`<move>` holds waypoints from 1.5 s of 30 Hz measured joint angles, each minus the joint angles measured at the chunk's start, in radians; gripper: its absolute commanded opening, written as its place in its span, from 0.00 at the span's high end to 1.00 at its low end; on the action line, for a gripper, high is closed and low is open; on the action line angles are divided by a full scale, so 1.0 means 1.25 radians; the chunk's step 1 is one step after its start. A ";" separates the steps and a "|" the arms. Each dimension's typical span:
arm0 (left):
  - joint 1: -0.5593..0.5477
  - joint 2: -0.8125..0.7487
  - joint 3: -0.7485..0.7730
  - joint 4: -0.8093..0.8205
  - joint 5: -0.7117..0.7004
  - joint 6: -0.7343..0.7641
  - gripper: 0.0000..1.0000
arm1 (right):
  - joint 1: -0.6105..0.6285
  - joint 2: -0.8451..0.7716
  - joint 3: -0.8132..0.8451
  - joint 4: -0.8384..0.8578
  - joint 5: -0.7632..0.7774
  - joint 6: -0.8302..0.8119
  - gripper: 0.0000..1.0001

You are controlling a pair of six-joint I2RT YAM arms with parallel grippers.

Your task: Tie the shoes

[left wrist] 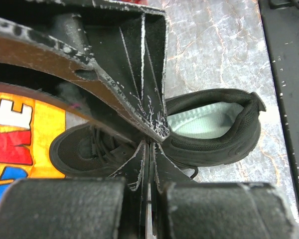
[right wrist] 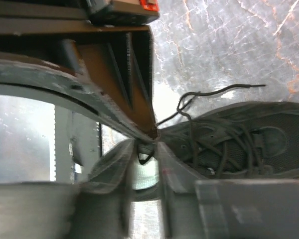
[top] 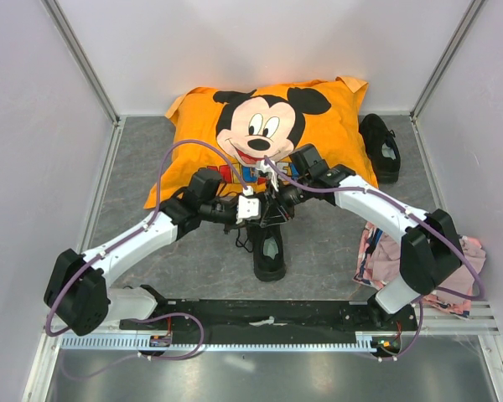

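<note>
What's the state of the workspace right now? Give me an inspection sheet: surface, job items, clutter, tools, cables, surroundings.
Surface: grey marbled table.
Job's things: one black shoe at centre, lace loose; second shoe back right.
Clutter: orange cartoon pillow at the back; pink cloth at the right edge.
Tools: left tool shut above the centre shoe; right tool at the lace, grip unclear.
Cables: purple cables looping above the table.
Surroundings: white walls on three sides.

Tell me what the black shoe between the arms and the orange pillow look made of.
The shoe looks like matte mesh fabric, going by its fine woven texture. The pillow seems soft printed cloth: it puffs and creases at the corners.
</note>
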 measured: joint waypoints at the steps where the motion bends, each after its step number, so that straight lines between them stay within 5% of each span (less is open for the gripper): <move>1: 0.002 0.002 0.000 0.000 -0.002 0.000 0.99 | 0.002 0.000 0.000 0.000 -0.002 0.005 0.97; 4: 0.004 0.005 0.000 -0.002 -0.003 -0.001 0.87 | 0.002 0.000 -0.001 0.004 0.006 0.017 1.00; 6: 0.004 0.006 0.000 0.000 -0.005 -0.001 0.65 | 0.001 -0.001 -0.002 0.007 0.008 0.023 1.00; 10: 0.020 0.005 0.000 -0.025 -0.003 0.016 0.51 | 0.001 -0.007 -0.014 0.022 0.015 0.023 1.00; 17: 0.149 0.000 -0.029 -0.146 -0.005 0.197 0.51 | 0.001 -0.015 -0.025 0.031 0.015 0.023 1.00; 25: 0.135 0.046 -0.072 -0.232 -0.008 0.374 0.59 | 0.001 -0.015 -0.025 0.034 0.015 0.024 1.00; 45: 0.059 0.189 -0.072 -0.195 -0.066 0.423 0.64 | 0.001 -0.015 -0.025 0.034 0.017 0.029 1.00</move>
